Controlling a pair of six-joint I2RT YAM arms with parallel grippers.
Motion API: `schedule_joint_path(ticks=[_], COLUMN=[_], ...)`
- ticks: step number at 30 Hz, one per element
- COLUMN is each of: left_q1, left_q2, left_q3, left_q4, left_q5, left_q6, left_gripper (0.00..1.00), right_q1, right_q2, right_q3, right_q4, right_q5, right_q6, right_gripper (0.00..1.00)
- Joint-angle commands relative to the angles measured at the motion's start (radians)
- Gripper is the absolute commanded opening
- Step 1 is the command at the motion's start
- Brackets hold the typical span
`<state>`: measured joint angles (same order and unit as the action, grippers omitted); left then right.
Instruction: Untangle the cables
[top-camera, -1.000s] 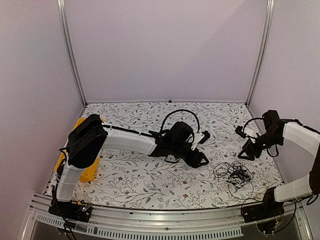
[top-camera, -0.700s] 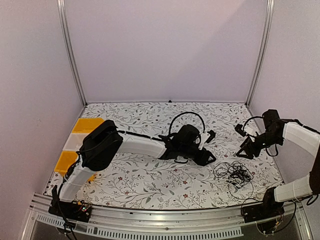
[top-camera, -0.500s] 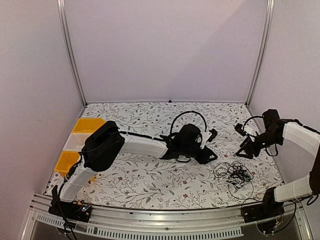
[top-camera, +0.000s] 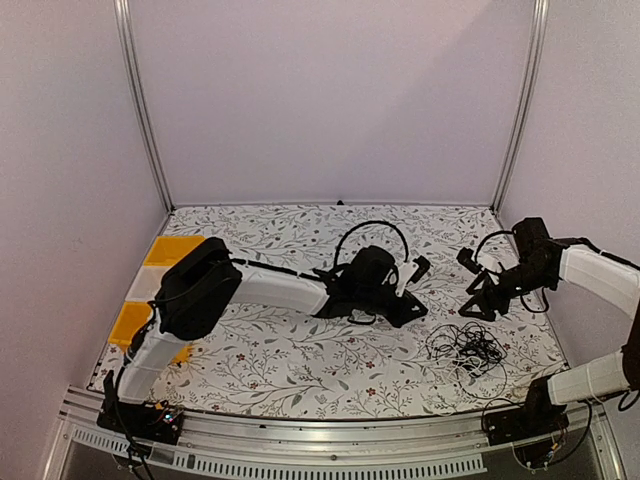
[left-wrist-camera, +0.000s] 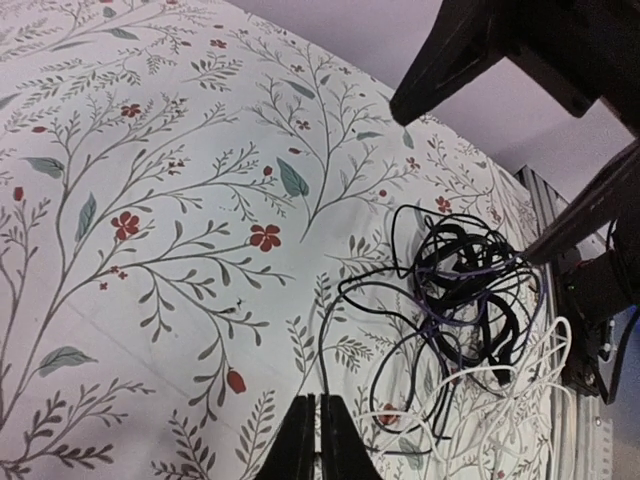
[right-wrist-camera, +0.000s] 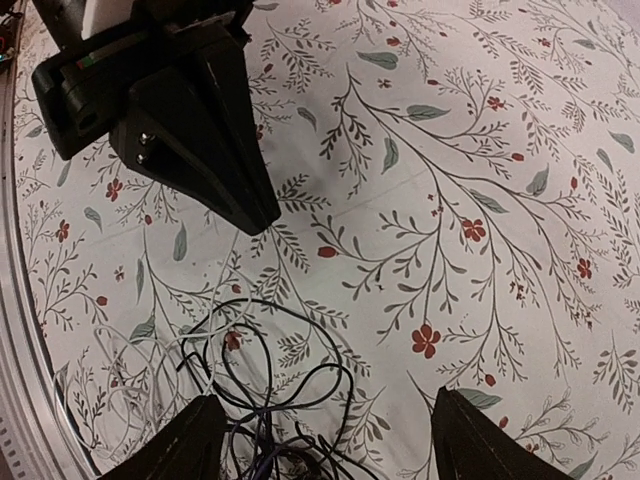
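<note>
Snapped shut just now, the left claw (left-wrist-camera: 312, 425) pinches a white strand, mid-frame and at the edge of the cables (top-camera: 465, 347) heaped lower right. The right claw (right-wrist-camera: 328, 420) hangs spread near them. One strand caught.

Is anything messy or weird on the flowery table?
Yes. The cables lie in one knotted heap on the near right part of the table, with black and white strands looped over each other. Nothing else looks spilled, tipped or broken.

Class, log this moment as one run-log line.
left tool: shut | right tool: open, near cables | cables: tangled heap
</note>
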<state>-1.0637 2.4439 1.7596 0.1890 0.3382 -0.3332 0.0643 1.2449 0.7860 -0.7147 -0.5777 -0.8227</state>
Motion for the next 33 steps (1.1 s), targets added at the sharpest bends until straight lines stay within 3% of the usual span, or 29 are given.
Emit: schedule_joint_path(ticks=[1, 7, 16, 25, 33], left_q1=[0.039, 0.053, 0.053, 0.059, 0.148], left_q2=[-0.198, -0.357, -0.535, -0.772, -0.933], left_q3=[-0.092, -0.21, -0.325, -0.321, -0.137], left_q4=[0.051, 0.064, 0.081, -0.027, -0.304], left_q5=[-0.017, -0.086, -0.166, -0.361, -0.528], left_q6=[0.005, -0.016, -0.037, 0.087, 0.202], left_gripper=[0.0, 0.0, 0.0, 0.0, 0.0], right_q1=[0.087, 0.179, 0.284, 0.285, 0.284], right_q2=[0.027, 0.123, 0.317, 0.422, 0.472], right_q3=[0.011, 0.08, 0.119, 0.12, 0.113], right_q4=[0.069, 0.18, 0.229, 0.232, 0.238], right_q5=[-0.03, -0.099, -0.232, -0.24, -0.138], right_q6=[0.02, 0.124, 0.143, 0.176, 0.181], right_gripper=[0.75, 0.77, 0.76, 0.56, 0.29])
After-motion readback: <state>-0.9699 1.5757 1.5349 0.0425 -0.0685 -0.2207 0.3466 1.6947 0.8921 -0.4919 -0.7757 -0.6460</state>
